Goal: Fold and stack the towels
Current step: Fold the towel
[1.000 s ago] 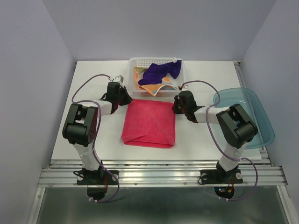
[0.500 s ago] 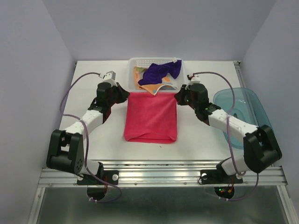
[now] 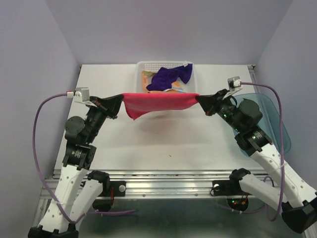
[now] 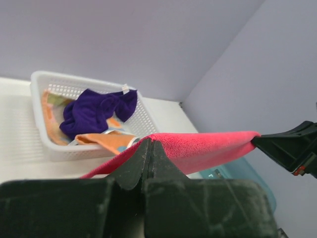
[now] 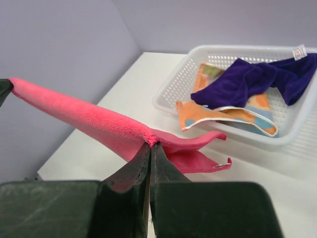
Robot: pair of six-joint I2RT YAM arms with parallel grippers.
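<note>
- The white table (image 3: 173,144) fills most of my overhead view, with both arms reaching up and inward over it from the near edge.
- The hot pink towel (image 3: 158,103) is the biggest cloth out of the basket. It hangs in the air as a taut band between the two grippers, its top edge almost level. It sags lowest near the left end, and its shadow falls on the table below. From above it crosses the near wall of the basket.
- The teal tray (image 3: 272,111) sits at the right edge of the table, partly behind the right arm's forearm.
- The white perforated basket (image 3: 163,63) stands at the far middle of the table, just beyond the pink towel.
- The dark purple towel (image 3: 171,77) lies crumpled on top inside the basket.
- The orange dotted towel (image 3: 157,92) lies under the purple one, and one corner spills over the near rim.
- The left gripper (image 3: 121,97) is clamped tight on the towel's left end. On my wrist feed the fingers meet, with pink cloth coming out between them.
- The right gripper (image 3: 199,99) is pinched closed on the right end in the same way, the fabric bunching at its tips.
</note>
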